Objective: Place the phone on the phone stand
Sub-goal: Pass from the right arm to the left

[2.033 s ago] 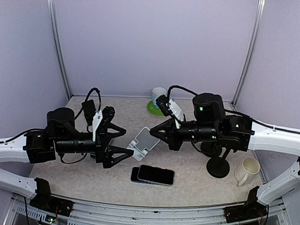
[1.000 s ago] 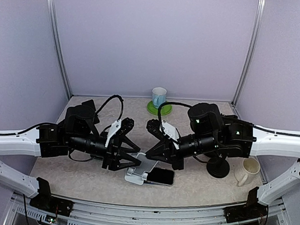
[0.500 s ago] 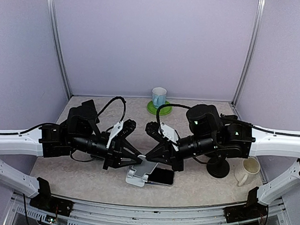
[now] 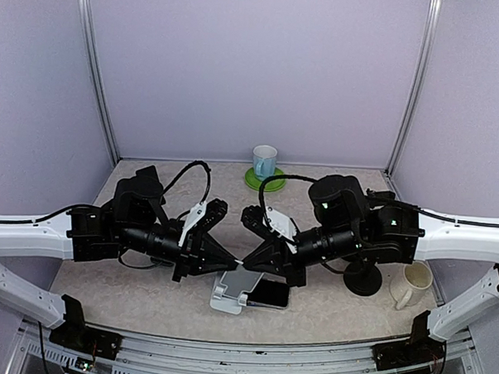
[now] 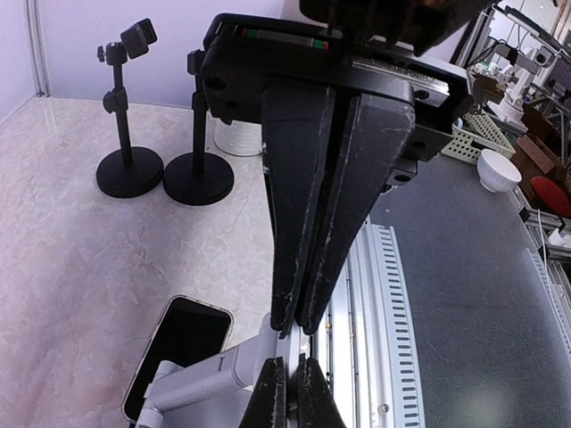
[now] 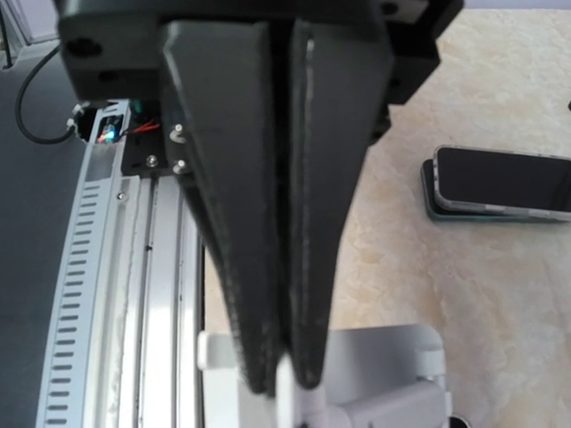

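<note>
The white phone stand [image 4: 231, 290] is held in the air by both grippers above the table's front part, its back plate tilted up. The dark phone [image 4: 270, 294] lies flat on the table below and just right of it, screen up, touching no gripper. My left gripper [image 4: 235, 262] and right gripper [image 4: 253, 260] meet tip to tip at the plate's top edge. In the left wrist view my left gripper [image 5: 294, 328] is shut on the thin plate, above the stand's arm [image 5: 205, 379] and the phone [image 5: 178, 343]. The right gripper [image 6: 287, 383] pinches the same plate, with the phone [image 6: 504, 183] beyond.
A pale mug [image 4: 265, 161] stands on a green coaster [image 4: 251, 182] at the back. A white mug [image 4: 411, 283] and a black round-based post [image 4: 363, 279] are at the right. The metal front rail [image 4: 250, 353] runs along the table's front edge.
The left gripper's jaws have closed on the stand's plate from wide open. Earlier, the right gripper carried the stand forward beside the phone and the left arm came in.
</note>
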`<state>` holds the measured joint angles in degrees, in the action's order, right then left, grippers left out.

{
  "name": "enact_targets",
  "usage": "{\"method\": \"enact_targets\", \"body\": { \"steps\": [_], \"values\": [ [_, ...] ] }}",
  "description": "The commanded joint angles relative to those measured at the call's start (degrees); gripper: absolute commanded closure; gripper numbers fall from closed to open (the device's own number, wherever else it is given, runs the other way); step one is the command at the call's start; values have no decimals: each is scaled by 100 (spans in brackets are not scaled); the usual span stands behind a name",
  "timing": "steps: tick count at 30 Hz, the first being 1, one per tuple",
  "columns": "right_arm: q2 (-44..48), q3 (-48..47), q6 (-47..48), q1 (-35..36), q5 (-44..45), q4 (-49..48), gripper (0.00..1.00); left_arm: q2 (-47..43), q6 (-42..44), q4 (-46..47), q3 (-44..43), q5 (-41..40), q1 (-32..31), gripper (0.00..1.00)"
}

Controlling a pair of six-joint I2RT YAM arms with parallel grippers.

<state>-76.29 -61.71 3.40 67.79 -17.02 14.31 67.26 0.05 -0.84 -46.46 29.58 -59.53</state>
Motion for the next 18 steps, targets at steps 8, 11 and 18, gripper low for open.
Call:
{"method": "enact_targets", "body": {
  "steps": [8, 11, 18],
  "values": [
    [172, -67, 47, 60, 721, -406, 48, -80, 20, 288, -166, -163, 23, 100],
    [355, 17, 32, 63, 854, -521, 29, -134, 25, 329, -153, -204, 89, 100],
    [771, 317, -86, 53, 1461, -816, 13, -210, 8, 476, -151, -282, 355, 100]
  ]
}}
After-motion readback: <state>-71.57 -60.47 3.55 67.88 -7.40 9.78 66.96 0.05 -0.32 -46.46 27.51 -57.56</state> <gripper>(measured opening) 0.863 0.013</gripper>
